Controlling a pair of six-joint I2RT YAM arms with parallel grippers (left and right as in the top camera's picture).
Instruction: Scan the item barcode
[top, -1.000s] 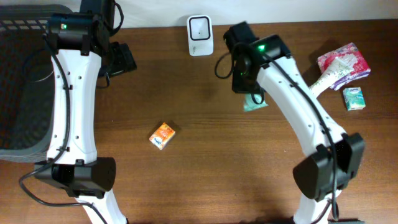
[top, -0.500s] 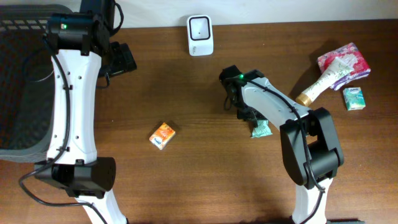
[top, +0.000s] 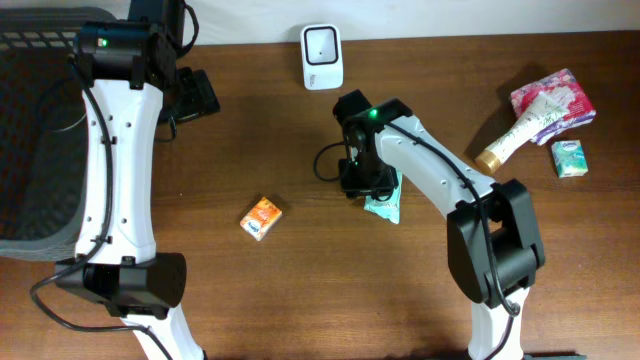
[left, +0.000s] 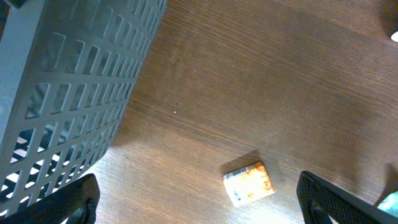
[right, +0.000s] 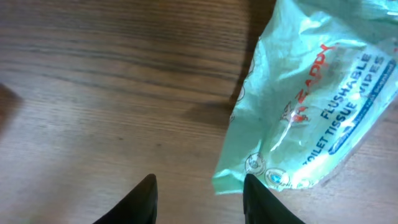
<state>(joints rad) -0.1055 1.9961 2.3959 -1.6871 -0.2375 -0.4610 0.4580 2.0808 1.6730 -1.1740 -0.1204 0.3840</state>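
The item, a green pack of flushable wipes (top: 386, 206), lies flat on the wooden table near its middle. In the right wrist view the pack (right: 317, 106) fills the upper right, with its lower corner showing between my fingers. My right gripper (top: 358, 184) hovers at the pack's left edge; its jaws (right: 199, 186) stand apart with the pack's lower corner showing between them. The white scanner (top: 322, 56) stands at the back edge. My left gripper (top: 196, 95) hangs wide open at the back left, (left: 199, 200) high above the table, holding nothing.
A small orange box (top: 261, 217) (left: 249, 184) lies left of centre. A grey slatted basket (top: 30, 140) (left: 68, 81) fills the left side. At the far right sit a pink floral pack (top: 553, 98), a white tube (top: 510, 143) and a small green box (top: 569, 158).
The right arm came forward from near the scanner, its jaws opened, and the green pack now lies loose on the table. The left arm has not moved.
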